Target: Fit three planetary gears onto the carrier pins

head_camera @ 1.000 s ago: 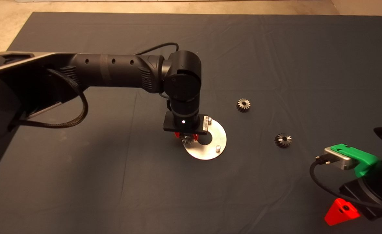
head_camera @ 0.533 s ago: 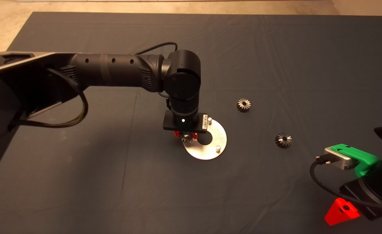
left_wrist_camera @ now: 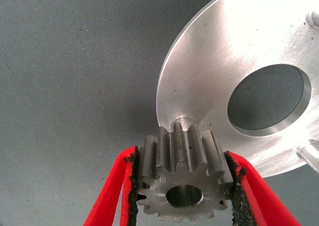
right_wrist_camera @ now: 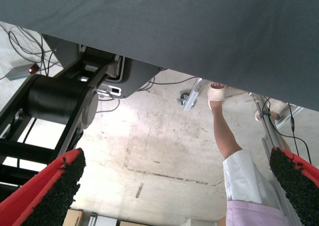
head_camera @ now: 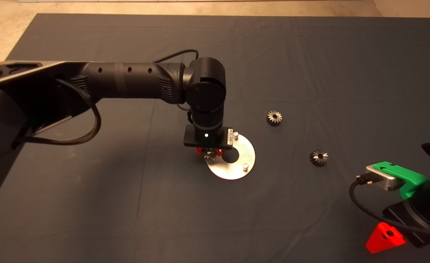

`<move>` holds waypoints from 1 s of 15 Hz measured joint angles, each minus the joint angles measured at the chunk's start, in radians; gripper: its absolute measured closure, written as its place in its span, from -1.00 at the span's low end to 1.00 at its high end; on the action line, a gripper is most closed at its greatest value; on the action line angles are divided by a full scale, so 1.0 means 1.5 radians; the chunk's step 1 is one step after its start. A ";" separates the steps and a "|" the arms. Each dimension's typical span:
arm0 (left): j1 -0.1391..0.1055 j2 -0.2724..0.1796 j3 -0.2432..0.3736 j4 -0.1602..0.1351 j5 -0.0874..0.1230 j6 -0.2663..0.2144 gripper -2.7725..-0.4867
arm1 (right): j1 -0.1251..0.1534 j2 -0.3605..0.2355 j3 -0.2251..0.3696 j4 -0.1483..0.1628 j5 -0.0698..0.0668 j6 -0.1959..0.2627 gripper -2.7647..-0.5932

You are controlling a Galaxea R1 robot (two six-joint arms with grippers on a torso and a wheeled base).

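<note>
My left gripper point(head_camera: 209, 152) hangs over the near-left rim of the shiny carrier disc point(head_camera: 245, 153) and is shut on a planetary gear point(left_wrist_camera: 182, 176), held between both pads. The gear point(head_camera: 210, 156) sits just above one carrier pin point(left_wrist_camera: 180, 121), apart from the disc. Two more carrier pins point(head_camera: 236, 134) point(head_camera: 245, 167) stand bare on the disc. Two other planetary gears point(head_camera: 274, 118) point(head_camera: 318, 157) lie on the mat to the right. My right gripper point(head_camera: 385, 237) waits at the lower right edge, open; its fingers point(right_wrist_camera: 50, 191) frame floor and a person's leg.
The dark mat point(head_camera: 127, 204) covers the table. The left arm point(head_camera: 134, 82) spans the mat from the left. In the right wrist view a person's leg point(right_wrist_camera: 227, 146) and a robot base point(right_wrist_camera: 60, 99) show beyond the mat edge.
The left arm has shifted very slightly; the gear stays gripped over the pin at the disc's left rim. The right arm has not moved.
</note>
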 joint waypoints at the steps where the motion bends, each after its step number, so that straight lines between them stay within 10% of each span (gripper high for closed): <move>1: 0.000 0.000 0.000 0.000 0.000 0.000 0.60 | 0.000 0.000 0.000 0.000 0.000 0.000 -0.99; 15: 0.000 0.002 -0.003 -0.001 0.000 0.000 0.60 | 0.000 0.002 0.000 0.000 0.000 0.000 -0.99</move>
